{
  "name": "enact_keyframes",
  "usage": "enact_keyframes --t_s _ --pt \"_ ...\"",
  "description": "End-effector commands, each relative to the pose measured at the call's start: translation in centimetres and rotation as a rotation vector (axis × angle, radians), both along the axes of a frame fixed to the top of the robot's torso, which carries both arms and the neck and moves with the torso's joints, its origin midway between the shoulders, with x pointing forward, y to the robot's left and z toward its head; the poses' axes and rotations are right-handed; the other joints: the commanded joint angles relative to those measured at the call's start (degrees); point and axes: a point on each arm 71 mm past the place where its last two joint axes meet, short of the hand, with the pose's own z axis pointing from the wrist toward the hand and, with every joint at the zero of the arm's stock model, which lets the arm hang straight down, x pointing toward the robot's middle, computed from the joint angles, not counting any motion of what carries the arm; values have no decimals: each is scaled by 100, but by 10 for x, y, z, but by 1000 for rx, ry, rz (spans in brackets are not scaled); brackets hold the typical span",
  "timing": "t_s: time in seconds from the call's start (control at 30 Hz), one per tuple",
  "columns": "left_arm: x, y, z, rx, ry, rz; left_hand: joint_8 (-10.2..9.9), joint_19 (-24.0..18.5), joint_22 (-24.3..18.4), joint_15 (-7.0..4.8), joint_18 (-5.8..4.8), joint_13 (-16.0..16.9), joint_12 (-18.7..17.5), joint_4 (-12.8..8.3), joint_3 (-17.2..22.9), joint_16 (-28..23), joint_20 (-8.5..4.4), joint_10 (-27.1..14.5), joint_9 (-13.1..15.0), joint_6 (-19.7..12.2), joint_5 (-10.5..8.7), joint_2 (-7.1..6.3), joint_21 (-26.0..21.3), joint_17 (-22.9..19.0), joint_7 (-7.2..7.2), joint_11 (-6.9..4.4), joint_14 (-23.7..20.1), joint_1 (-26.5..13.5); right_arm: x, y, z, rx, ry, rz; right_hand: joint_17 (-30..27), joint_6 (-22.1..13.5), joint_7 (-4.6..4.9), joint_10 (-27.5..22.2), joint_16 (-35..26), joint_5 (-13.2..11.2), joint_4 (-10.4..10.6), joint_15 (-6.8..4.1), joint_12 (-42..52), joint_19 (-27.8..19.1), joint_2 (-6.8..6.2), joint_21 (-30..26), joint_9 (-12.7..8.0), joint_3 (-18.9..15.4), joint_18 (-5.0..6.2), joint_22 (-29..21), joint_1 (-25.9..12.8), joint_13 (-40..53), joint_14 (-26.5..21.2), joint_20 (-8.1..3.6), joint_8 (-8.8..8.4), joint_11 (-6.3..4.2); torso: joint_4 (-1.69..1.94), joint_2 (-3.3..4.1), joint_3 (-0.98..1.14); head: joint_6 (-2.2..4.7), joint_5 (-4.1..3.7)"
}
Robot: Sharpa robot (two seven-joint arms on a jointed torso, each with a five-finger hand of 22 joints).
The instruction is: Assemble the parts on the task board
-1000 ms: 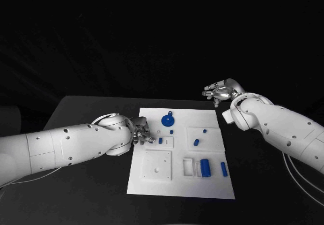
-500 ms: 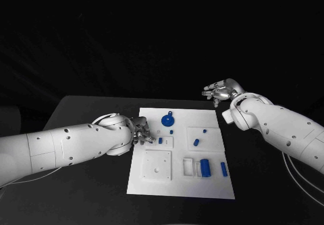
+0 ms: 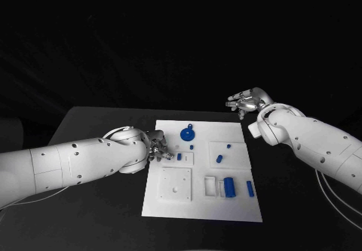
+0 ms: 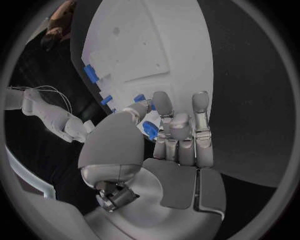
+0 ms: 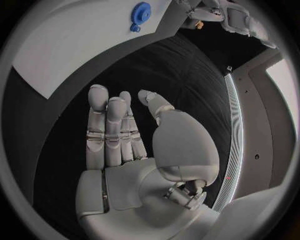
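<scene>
The white task board [image 3: 170, 209] lies mid-table. On it are a blue gear [image 3: 187, 135], small blue pegs [image 3: 218, 158] and a blue cylinder [image 3: 229, 186]. My left hand [image 3: 157, 147] hovers at the board's left edge, its fingertips close to a small peg [image 3: 179, 156]. In the left wrist view the thumb [image 4: 119, 135] lies against the fingers [image 4: 181, 125], and a blue piece [image 4: 149, 130] shows in the gap; I cannot tell if it is held. My right hand [image 3: 245, 103] is raised beyond the board's back right corner, fingers straight, holding nothing [image 5: 125, 145].
White recessed plates sit on the board: a square one [image 3: 175, 183] near the front left and one [image 3: 228, 154] under two pegs. Black table [image 3: 98, 120] surrounds the board. The right wrist view shows the gear [image 5: 141, 10] and the board [image 5: 75, 45].
</scene>
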Motion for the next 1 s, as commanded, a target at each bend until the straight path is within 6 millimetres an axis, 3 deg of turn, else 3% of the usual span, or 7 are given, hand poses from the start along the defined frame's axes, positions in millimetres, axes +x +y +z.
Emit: enact_keyframes --t_s 0.03,0.33,0.4,1.0 --pt "-4 -5 -5 3 31 -24 -39 49 105 -15 22 -7 34 42 -17 4 -3 229 6 509 -35 -40 -21 4 -468 -104 15 -8 0 1 0 -2 -4 13 -8 -13 17 0 13 20 21 2 -16 221 6 -31 -5 4 88 -5 -44 -8 -51 -31 -17 -9 0 -1 0 -6 1" --pt "-3 -4 -5 4 26 -15 -45 50 104 -17 17 -13 34 154 -76 -7 -6 229 12 522 -130 -82 -31 -12 -480 -107 9 -70 0 1 0 -2 -4 12 -8 -13 17 0 13 20 21 2 -16 221 6 -31 -5 4 88 -5 -44 -8 -51 -31 -17 -9 2 0 0 -4 -5" --pt "-2 -4 -5 5 26 -13 -43 50 101 -16 12 -14 33 241 -132 -20 -7 229 16 538 -492 -80 -39 -33 -484 -105 3 -85 0 1 0 -2 -4 12 -8 -13 17 0 13 20 21 2 -16 221 6 -31 -5 4 88 -5 -44 -8 -51 -31 -17 -9 0 -1 0 -6 -6" --pt "-1 -3 -5 10 25 -3 -61 60 103 -18 2 -17 21 406 -223 -39 -12 228 14 553 -608 -142 -69 -67 -481 -101 -6 -85 0 1 0 -2 -4 10 -10 -12 16 1 14 41 26 2 -16 222 2 -34 -5 -2 87 -10 -50 -11 -52 -31 -17 -10 2 0 -2 -7 -1"
